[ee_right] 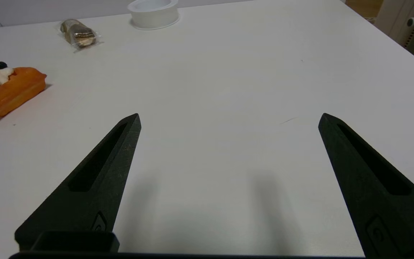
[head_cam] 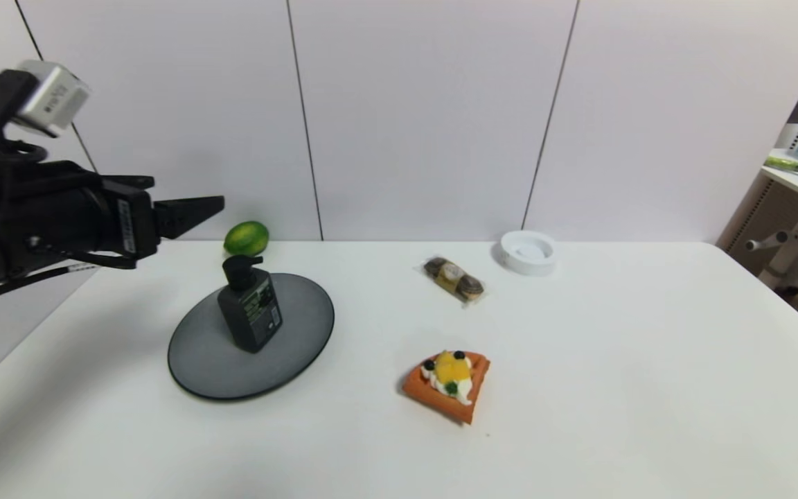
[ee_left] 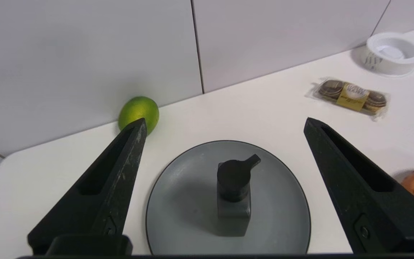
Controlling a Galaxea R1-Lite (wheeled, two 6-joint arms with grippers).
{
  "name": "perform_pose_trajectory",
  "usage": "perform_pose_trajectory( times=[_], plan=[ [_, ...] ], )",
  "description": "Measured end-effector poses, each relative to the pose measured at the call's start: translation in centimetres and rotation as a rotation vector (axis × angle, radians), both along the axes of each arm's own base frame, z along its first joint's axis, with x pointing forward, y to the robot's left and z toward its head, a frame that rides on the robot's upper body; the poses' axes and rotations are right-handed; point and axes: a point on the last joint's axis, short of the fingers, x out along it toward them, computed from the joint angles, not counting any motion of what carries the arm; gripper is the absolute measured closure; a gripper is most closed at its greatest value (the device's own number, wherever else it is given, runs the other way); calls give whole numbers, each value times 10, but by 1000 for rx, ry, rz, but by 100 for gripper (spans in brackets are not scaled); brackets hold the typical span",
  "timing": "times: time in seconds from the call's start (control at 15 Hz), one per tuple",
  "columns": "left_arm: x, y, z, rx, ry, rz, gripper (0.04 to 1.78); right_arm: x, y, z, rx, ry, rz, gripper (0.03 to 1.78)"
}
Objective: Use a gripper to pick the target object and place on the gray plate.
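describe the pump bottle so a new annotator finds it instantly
Find the gray plate, the widest item on the white table. The pump bottle stands upright on it: dark, squarish, with a black pump head. Unlike the green lime behind, it is dark and labelled.

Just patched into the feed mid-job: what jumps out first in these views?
The dark pump bottle stands upright on the gray plate, at the table's left. The left gripper hangs open above and left of it, holding nothing. The right gripper is open over bare table; an orange waffle slice lies mid-table.
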Motion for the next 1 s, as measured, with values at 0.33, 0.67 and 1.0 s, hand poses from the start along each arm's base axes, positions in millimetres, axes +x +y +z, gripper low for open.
perform_pose_trajectory(
  times=[0.33,0.67,1.0],
  plan=[
    [-87,33,-22,57,0,142,18,0,0,0,0,-1,0,10],
    [-167,39,-112,66,19,195,15,0,0,0,0,0,0,10],
    [-202,40,-191,37,26,228,14,0,0,0,0,0,0,10]
  ],
)
